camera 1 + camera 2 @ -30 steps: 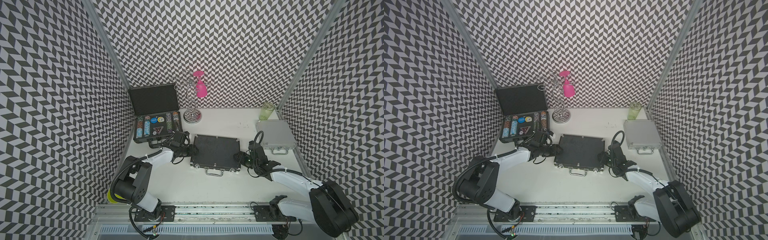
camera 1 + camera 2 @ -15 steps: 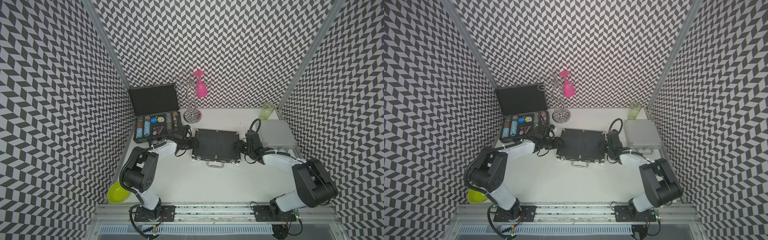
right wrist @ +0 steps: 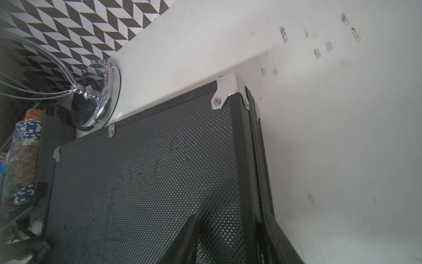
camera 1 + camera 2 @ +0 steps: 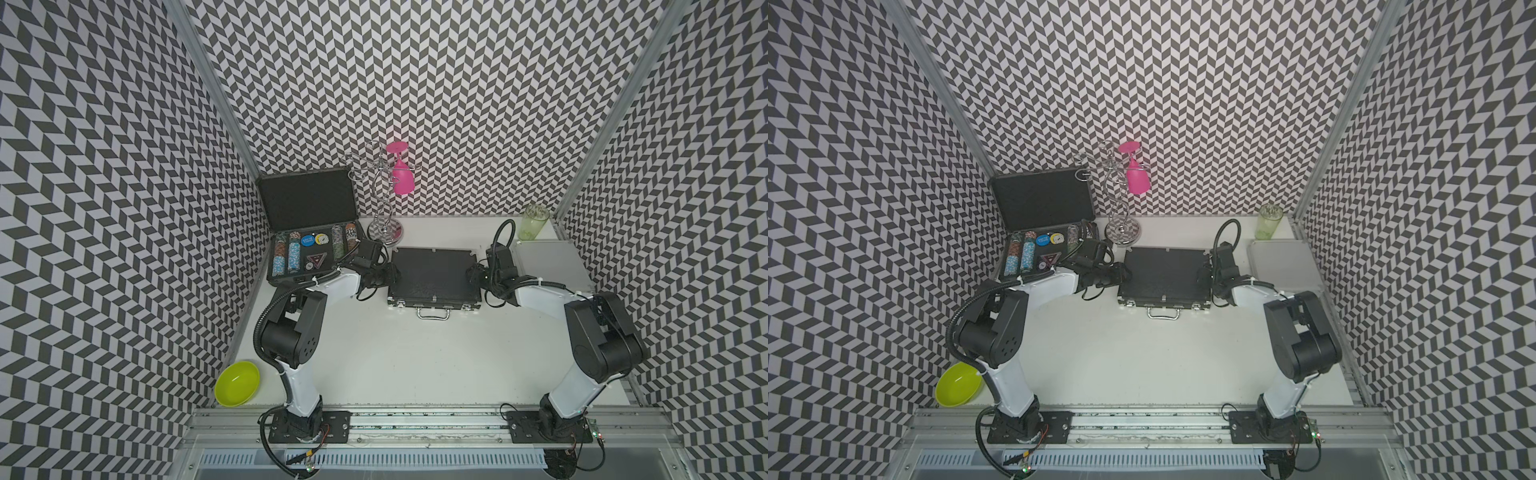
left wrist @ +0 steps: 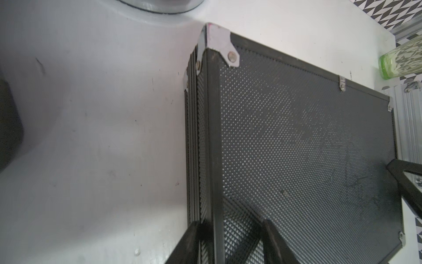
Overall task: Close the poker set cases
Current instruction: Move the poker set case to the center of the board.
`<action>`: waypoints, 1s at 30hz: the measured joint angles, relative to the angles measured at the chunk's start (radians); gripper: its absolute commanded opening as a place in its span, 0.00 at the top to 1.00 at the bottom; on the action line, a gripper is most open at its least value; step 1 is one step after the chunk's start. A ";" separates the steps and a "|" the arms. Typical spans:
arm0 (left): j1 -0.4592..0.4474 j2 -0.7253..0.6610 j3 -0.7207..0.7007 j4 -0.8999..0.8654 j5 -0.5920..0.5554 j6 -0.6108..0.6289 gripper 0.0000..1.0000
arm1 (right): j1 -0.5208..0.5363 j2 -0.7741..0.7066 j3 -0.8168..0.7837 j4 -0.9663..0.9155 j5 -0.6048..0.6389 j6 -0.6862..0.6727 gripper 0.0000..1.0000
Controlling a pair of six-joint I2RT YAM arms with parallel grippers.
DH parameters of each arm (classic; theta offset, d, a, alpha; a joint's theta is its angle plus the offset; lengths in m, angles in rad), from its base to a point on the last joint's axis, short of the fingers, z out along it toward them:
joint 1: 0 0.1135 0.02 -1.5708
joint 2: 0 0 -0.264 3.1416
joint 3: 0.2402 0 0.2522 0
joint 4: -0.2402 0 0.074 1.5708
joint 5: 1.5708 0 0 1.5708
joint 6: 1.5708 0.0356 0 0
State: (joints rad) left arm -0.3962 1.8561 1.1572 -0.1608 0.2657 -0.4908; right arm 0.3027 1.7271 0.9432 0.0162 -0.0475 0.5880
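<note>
**Operator:** Where's the black case sitting?

**Spotter:** It's mid-worktop, toward the back edge, shut, with its handle facing the front edge. Your left gripper pinches its left side and your right gripper pinches its right side. On each, one finger lies on top of the case and the other hugs the side wall below the rim. I can't tell whether the bottom is touching the worktop.

**Operator:** How do I do this step well?

**Spotter:** I'd judge it a two-handed hold on a case already closed. Hold both sides level and settle it flat. Then spread both pairs of jaws together so it doesn't skew. Back straight out sideways, because the silver case lies just beside your right gripper, along the right edge.

**Operator:** And then?

**Spotter:** Go to the open case in the back left corner, just beside your left gripper, with its chips showing. It looks like the only one not yet closed.
</note>
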 measured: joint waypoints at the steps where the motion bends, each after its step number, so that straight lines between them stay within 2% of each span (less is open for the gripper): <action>1: 0.000 0.004 0.006 -0.002 -0.002 0.000 0.56 | -0.001 0.005 0.006 0.000 0.002 -0.002 0.55; 12: -0.006 0.007 0.040 -0.050 -0.025 0.019 0.51 | 0.003 -0.008 0.031 -0.070 0.000 -0.060 0.48; 21: -0.031 -0.082 0.041 -0.181 -0.048 0.057 0.50 | 0.040 -0.163 0.030 -0.268 0.005 -0.124 0.46; 30: -0.042 -0.208 0.008 -0.209 -0.047 0.074 0.51 | 0.237 -0.205 0.217 -0.394 0.031 -0.230 0.47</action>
State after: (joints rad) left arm -0.4381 1.6485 1.1652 -0.3702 0.2184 -0.4164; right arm 0.5392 1.5219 1.1606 -0.3782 -0.0162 0.3580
